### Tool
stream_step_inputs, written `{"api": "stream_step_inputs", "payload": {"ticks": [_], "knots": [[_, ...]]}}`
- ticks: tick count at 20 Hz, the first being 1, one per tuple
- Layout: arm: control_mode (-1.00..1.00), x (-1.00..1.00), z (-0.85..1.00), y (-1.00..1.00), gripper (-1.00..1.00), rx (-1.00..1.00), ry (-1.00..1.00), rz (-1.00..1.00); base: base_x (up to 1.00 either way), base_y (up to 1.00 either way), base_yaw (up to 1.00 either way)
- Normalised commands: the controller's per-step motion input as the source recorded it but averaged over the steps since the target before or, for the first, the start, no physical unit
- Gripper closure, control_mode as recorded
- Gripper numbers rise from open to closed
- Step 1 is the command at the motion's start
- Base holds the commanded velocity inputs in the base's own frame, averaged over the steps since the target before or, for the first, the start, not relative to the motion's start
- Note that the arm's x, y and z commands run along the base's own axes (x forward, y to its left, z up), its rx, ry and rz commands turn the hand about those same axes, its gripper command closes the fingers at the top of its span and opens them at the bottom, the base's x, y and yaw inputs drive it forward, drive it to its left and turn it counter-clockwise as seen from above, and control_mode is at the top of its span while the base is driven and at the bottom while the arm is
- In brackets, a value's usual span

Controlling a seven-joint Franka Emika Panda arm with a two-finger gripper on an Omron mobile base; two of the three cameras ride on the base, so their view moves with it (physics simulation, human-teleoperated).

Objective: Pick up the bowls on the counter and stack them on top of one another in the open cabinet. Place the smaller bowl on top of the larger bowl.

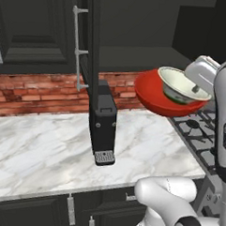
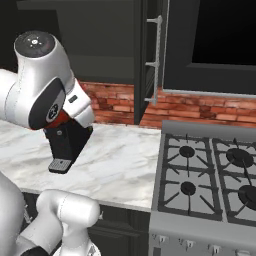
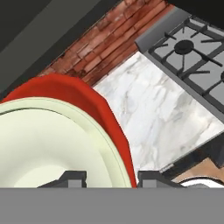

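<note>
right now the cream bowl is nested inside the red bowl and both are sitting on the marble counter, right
Not quite. The cream bowl is nested inside the red bowl, but the pair is not sitting on the marble counter. The left base view shows them held up in the air, tilted, in front of the open cabinet. In the hand view the pincer straddles their rims.

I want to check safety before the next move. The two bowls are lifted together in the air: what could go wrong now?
1. The smaller bowl sits tilted inside the larger bowl; it could slide out.
2. The end effector seems to pinch both rims at one edge only, so the stack may slip and fall on the counter.
3. The cabinet door stands near and could be hit.
</note>
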Motion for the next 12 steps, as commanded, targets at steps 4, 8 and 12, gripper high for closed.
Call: {"api": "stream_step_inputs", "payload": {"ticks": [4, 8, 12], "knots": [[-1.0, 0.02, 0.26, 0.53, 1.0, 0.07, -0.16, -0.15, 0.0, 0.0, 0.0], [-1.0, 0.19, 0.03, 0.17, 1.0, 0.04, -0.03, -0.11, 0.0, 0.0, 0.0], [-1.0, 0.0, 0.02, -0.24, 1.0, 0.11, 0.01, -0.05, 0.0, 0.0, 0.0]]}}
